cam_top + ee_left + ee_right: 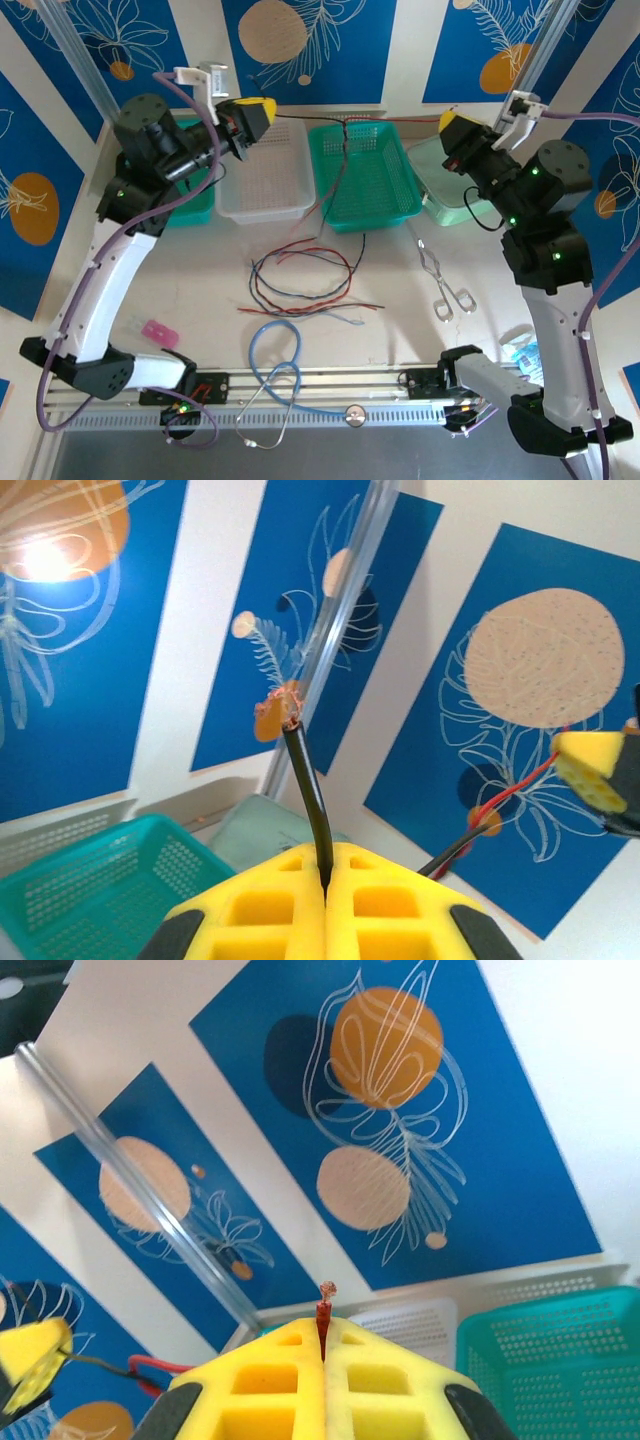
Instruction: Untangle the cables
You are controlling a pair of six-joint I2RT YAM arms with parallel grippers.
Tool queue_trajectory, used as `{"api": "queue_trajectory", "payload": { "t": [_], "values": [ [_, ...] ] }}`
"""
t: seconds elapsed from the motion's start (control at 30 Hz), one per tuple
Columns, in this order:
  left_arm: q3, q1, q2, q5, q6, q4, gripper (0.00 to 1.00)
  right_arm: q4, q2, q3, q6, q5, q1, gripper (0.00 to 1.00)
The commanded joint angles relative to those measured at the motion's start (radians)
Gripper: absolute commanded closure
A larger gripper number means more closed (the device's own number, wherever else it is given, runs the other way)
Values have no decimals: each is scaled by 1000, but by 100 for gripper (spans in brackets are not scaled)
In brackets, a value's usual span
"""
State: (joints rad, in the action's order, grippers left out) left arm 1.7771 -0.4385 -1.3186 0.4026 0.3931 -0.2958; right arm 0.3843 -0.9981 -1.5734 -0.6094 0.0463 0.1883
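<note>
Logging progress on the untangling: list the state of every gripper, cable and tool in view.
left gripper: shut on black cable, raised.
right gripper: shut on red cable, raised.
cable bundle: lying loosely coiled, strands crossing.
green basket: upright, cable strands hanging over it.
tongs: lying flat, not held.
light-blue tube: lying looped, not held.

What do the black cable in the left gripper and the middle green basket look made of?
The black cable: glossy, plastic-looking sheath; frayed coppery strands at its cut tip suggest a copper core. The middle green basket: probably moulded plastic, given its evenly perforated walls.
</note>
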Motion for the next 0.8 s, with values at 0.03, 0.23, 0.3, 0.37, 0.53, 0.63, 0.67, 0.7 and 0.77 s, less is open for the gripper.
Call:
{"api": "queue_trajectory", "payload": {
  "t": [0.03,0.23,0.3,0.37,0.53,0.63,0.67,0.7,0.77],
  "values": [
    [51,71,52,-95,-64,-123,100,32,26,-53,30,144,-67,100],
    [67,169,77,-182,-86,-222,100,83,40,-70,30,154,-167,100],
    [65,205,82,-217,-88,-246,100,102,45,-76,31,162,-199,100],
    [56,249,88,-244,-86,-258,100,112,51,-76,36,172,-237,100],
    [-5,342,104,-249,-93,-232,100,131,60,-71,37,194,-311,100],
    [-75,387,134,-291,-101,-193,100,136,65,-65,49,217,-349,100],
    [-96,406,144,-303,-101,-184,100,137,67,-67,70,225,-363,100],
    [-112,425,152,-311,-101,-180,100,145,68,-76,93,243,-372,100],
    [-146,472,168,-319,-95,-177,100,156,75,-92,142,296,-392,100]
  ]
}}
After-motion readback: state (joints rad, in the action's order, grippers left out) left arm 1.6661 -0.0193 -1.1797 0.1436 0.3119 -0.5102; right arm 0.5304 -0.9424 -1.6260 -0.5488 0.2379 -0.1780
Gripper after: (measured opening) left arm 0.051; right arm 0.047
